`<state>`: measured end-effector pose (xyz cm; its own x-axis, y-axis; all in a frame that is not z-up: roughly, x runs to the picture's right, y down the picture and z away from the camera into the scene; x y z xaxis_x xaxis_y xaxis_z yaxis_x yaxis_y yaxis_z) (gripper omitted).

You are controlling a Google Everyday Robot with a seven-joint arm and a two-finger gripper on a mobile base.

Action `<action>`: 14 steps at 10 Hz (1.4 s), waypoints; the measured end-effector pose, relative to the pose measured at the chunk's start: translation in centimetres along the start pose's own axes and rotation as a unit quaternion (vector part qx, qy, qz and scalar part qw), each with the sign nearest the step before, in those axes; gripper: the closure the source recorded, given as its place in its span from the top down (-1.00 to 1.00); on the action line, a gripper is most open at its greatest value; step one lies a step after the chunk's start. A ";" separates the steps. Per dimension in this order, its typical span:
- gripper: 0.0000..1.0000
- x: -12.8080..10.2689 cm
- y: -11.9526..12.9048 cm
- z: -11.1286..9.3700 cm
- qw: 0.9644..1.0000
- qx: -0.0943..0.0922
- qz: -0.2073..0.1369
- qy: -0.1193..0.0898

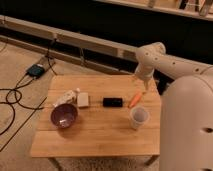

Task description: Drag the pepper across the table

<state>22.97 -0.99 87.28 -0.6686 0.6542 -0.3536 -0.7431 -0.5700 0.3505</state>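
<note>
The pepper, a small orange tapered piece, lies on the light wood table near its right side, just right of a black rectangular block. My gripper hangs at the end of the white arm, well above and behind the pepper's upper end, near the table's right far corner. It does not touch the pepper.
A translucent cup stands just in front of the pepper. A purple bowl sits at the left, with a white box and a crumpled packet behind it. Cables and a small box lie on the floor at left. My white body fills the right.
</note>
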 end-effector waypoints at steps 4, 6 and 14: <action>0.30 -2.0 -0.7 3.8 0.996 -0.011 0.085 0.023; 0.30 -3.0 -1.2 5.3 0.993 -0.015 0.114 0.038; 0.30 -5.4 -1.7 10.3 0.990 0.021 0.110 0.082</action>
<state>28.15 1.56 97.49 -0.8121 0.4259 -0.3990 -0.5799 -0.6657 0.4697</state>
